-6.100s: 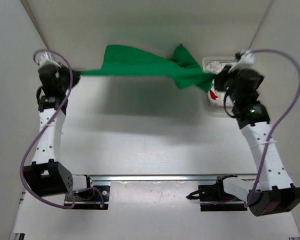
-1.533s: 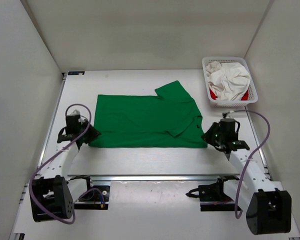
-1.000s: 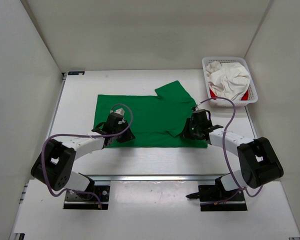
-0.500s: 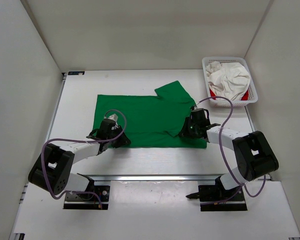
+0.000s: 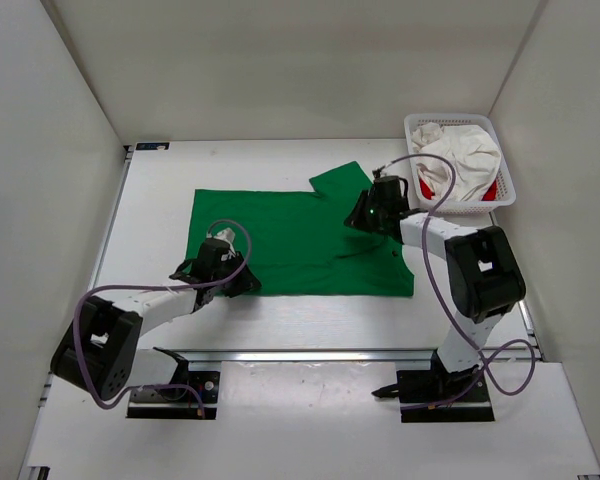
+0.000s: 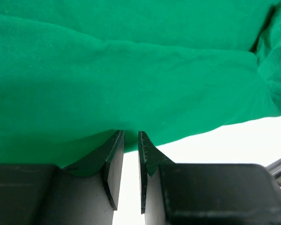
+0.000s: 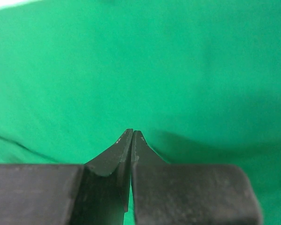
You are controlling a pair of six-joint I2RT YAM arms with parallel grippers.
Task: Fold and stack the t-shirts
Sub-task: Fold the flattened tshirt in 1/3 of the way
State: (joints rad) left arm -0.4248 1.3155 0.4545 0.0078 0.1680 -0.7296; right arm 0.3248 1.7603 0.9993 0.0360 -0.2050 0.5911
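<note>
A bright green t-shirt (image 5: 280, 235) lies spread flat on the white table, one sleeve (image 5: 342, 182) pointing to the far right. At its near hem my left gripper (image 5: 242, 281) (image 6: 131, 133) is narrowly open. White table shows through the gap, and the tips touch the green cloth (image 6: 131, 70). My right gripper (image 5: 358, 217) (image 7: 132, 132) is shut with nothing between its fingers. Its tips hover just above the green cloth (image 7: 201, 61) near the right sleeve. The white t-shirt (image 5: 465, 155) sits crumpled in the basket, and the red t-shirt (image 5: 493, 190) peeks out beneath it.
The white mesh basket (image 5: 450, 117) stands at the far right corner. White walls close in the table on the left, back and right. A metal rail (image 5: 330, 353) with the arm bases runs along the near edge.
My right gripper has moved away from me above the green shirt, from its near right corner up toward the sleeve. My left gripper shifted slightly left along the near hem, then stayed.
</note>
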